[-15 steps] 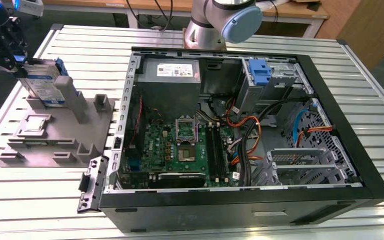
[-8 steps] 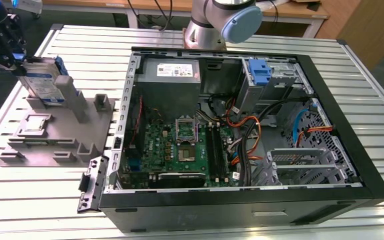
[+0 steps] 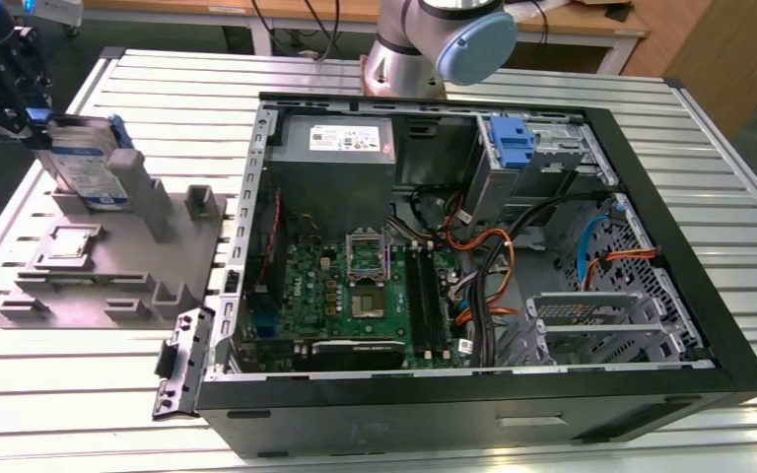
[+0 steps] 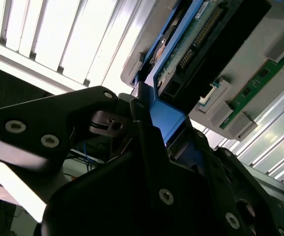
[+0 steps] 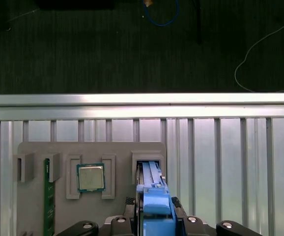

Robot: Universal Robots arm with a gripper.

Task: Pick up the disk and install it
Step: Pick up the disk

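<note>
Black claw (image 5: 156,209) clamped on the disk (image 3: 79,158), one finger on each side of its blue side rail; in the second wrist view a fingertip (image 4: 143,114) presses flat against that rail. Disk stands on edge, slightly tilted, at the far corner of the grey fixture tray (image 3: 103,286) on the exterior view's left, label facing the camera. Its lower end sits at the tray's upright slot (image 5: 149,160); cannot tell whether it has cleared the slot. Second wrist view shows the disk's underside with green circuit board and connector pins (image 4: 191,44). Also on the tray: square silver processor chip (image 5: 90,177) in its own pocket just beside the slot, and a green memory stick (image 5: 48,196) further along. Open computer case (image 3: 694,296) lies on the slatted metal table (image 3: 747,197), well apart from the disk toward the exterior view's right, motherboard (image 3: 339,286) exposed, a bare blue bracket (image 3: 513,143) in its upper bay.
</note>
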